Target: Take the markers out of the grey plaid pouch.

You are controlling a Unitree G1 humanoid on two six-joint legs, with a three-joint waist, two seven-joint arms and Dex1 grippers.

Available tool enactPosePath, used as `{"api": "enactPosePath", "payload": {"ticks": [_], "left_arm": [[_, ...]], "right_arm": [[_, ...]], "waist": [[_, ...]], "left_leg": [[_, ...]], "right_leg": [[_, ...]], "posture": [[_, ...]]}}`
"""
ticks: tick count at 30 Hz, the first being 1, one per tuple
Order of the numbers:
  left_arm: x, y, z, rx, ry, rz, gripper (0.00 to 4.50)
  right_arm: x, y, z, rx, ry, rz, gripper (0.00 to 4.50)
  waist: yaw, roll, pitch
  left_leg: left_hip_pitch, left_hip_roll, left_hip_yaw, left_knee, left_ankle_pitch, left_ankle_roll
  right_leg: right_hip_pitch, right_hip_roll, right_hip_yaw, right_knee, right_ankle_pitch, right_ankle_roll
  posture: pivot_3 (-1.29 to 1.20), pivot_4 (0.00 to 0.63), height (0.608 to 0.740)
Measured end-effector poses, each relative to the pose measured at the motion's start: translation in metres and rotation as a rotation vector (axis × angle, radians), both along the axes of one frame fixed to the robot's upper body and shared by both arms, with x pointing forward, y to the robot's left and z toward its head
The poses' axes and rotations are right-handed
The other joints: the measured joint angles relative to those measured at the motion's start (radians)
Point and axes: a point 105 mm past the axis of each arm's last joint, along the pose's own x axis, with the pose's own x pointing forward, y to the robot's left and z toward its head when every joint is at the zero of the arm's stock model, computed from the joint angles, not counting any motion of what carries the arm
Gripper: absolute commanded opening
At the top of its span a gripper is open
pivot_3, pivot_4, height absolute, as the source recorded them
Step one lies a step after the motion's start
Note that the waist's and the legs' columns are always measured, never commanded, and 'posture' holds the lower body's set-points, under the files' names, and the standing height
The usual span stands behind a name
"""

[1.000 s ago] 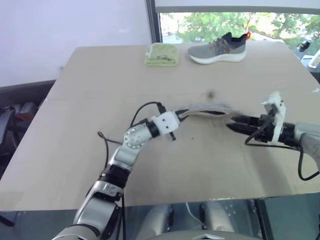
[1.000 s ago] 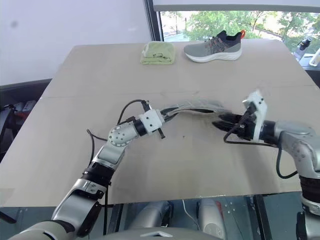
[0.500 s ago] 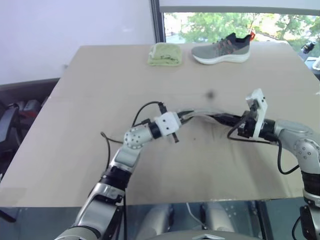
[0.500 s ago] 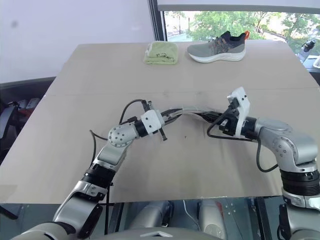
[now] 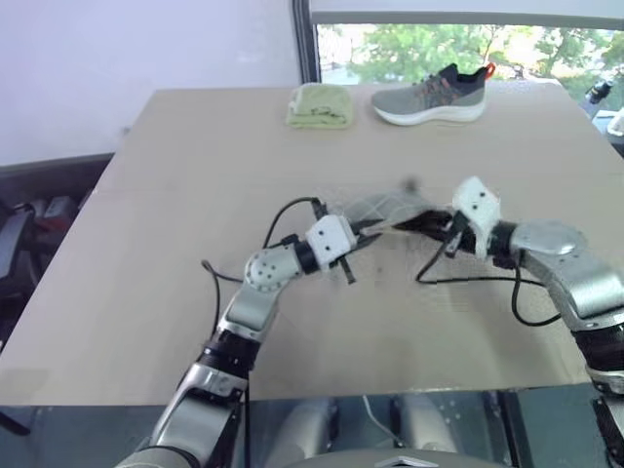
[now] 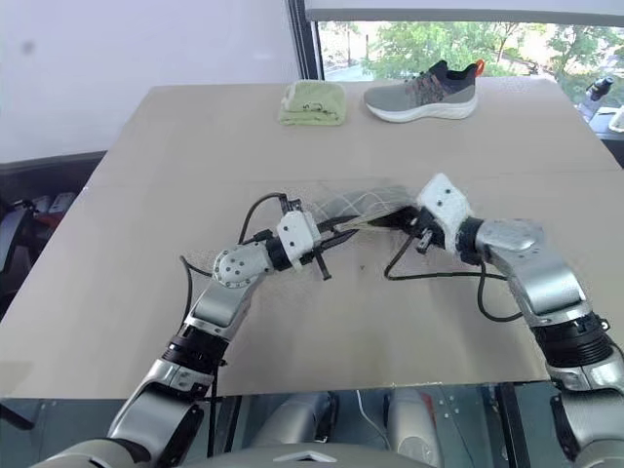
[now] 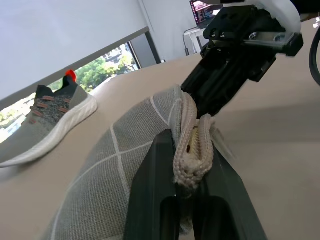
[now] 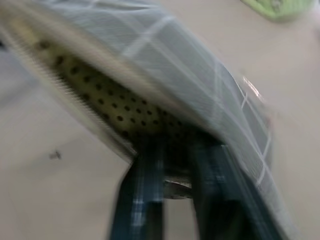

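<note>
Pouch hangs above the desk middle, left pincer clenched on its zipper edge. Right wrist view alone reveals right pincer fingers parted inside dotted lining.

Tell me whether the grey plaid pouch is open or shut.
Open: the grey plaid pouch gapes, its dotted tan lining showing, and the right claw reaches into the mouth.

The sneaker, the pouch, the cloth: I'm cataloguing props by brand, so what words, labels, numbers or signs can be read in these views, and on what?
None can be read.
Grey sneaker: no readable logo or lettering.
Grey plaid pouch: pale grid lines, no tag or text.
Folded yellow-green cloth: a small dark mark, too small to read.
Laptop screen in the left wrist view: lit, content too blurred to read.
</note>
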Motion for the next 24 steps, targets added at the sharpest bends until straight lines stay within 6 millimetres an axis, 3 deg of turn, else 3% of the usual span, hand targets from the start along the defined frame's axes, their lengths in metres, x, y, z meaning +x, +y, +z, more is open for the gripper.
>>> {"api": "enactPosePath", "payload": {"ticks": [5,12,19,20,23,24], "left_arm": [[0.001,-0.002,-0.003,-0.016,0.061,0.001,0.0],[-0.001,-0.004,0.005,-0.072,0.094,-0.01,0.0],[0.002,-0.002,0.007,-0.096,0.112,-0.001,0.0],[0.002,-0.001,0.007,-0.097,0.112,0.002,0.0],[0.003,0.002,0.008,-0.094,0.11,0.009,0.0],[0.003,0.003,0.008,-0.093,0.11,0.009,0.0]], "right_arm": [[-0.002,0.008,0.001,-0.17,-0.153,0.085,4.47],[0.003,0.006,-0.006,-0.268,-0.215,0.084,4.47],[-0.002,0.011,0.011,-0.001,-0.08,0.066,4.47],[-0.004,0.01,0.014,0.022,-0.066,0.068,3.98],[-0.016,0.001,0.021,0.196,0.083,0.079,3.2],[-0.018,-0.003,0.025,0.257,0.127,0.072,2.68]], "waist": [[0.001,0.0,0.0],[0.002,-0.001,0.0],[0.002,-0.001,0.0],[0.003,-0.001,0.0],[0.006,-0.001,0.001],[0.006,-0.001,0.001]], "left_leg": [[0.0,0.0,0.0,0.0,0.0,0.0],[0.0,0.0,0.0,0.001,0.0,0.0],[0.0,0.0,-0.001,0.001,0.0,0.0],[0.0,0.0,-0.001,0.001,0.0,0.0],[0.0,0.0,-0.002,0.001,0.0,0.0],[0.0,0.0,-0.002,0.001,0.0,0.0]], "right_leg": [[0.0,0.001,0.0,0.0,0.0,0.0],[0.0,0.001,0.0,0.0,0.0,0.0],[0.001,0.001,0.0,0.0,0.0,0.0],[0.001,0.0,0.0,-0.001,0.0,0.0],[0.001,0.0,-0.001,-0.001,0.0,0.0],[0.001,0.0,-0.001,-0.001,0.0,0.0]], "posture": [[0.0,0.15,0.74],[0.0,0.15,0.74],[0.0,0.15,0.74],[0.0,0.15,0.74],[0.0,0.15,0.74],[0.0,0.15,0.74]]}}
